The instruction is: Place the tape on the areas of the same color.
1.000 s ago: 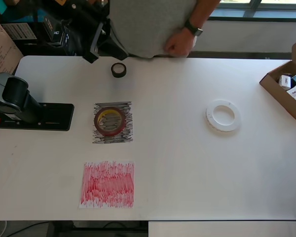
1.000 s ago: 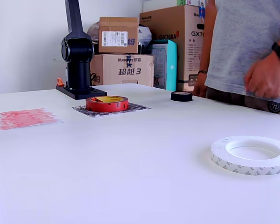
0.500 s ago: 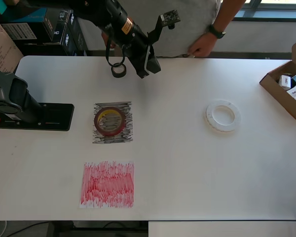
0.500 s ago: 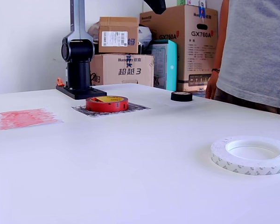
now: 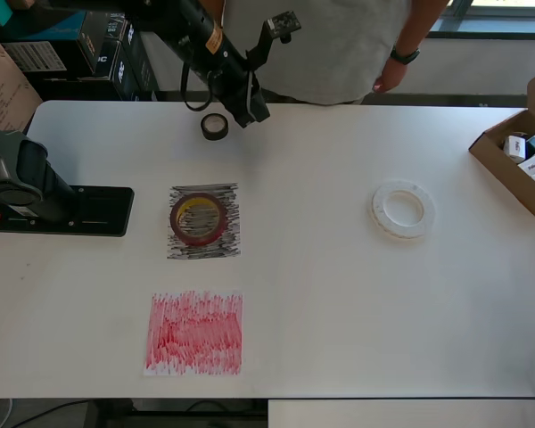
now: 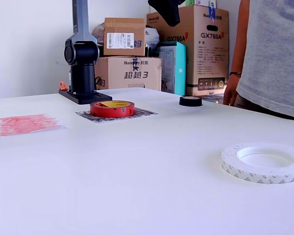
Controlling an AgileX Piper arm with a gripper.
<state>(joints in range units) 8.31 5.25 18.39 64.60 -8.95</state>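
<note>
A small black tape roll (image 5: 215, 126) (image 6: 190, 101) lies flat on the white tabletop near the far edge. The red-brown tape roll (image 5: 198, 218) (image 6: 112, 108) rests on the black-grey scribbled area (image 5: 183, 250) (image 6: 139, 113). The red-pink area (image 5: 194, 333) (image 6: 24, 123) is bare. The white tape ring (image 5: 402, 209) (image 6: 263, 161) lies on plain table at the overhead view's right. My gripper (image 5: 252, 109) (image 6: 167, 13) hangs high in the air, just right of the black roll in the overhead view, holding nothing that I can see. Its jaw gap does not show.
The arm's black base (image 5: 36, 192) (image 6: 82, 63) stands at the overhead view's left. An open cardboard box (image 5: 517, 156) of small packs sits at the right edge. A person (image 5: 339, 45) (image 6: 274, 58) stands behind the far edge, with stacked cartons (image 6: 127, 54) behind.
The arm came down and a little to the overhead view's right, then drew back slightly toward the black roll. The person's hand withdrew to the overhead view's right. The tapes have not moved.
</note>
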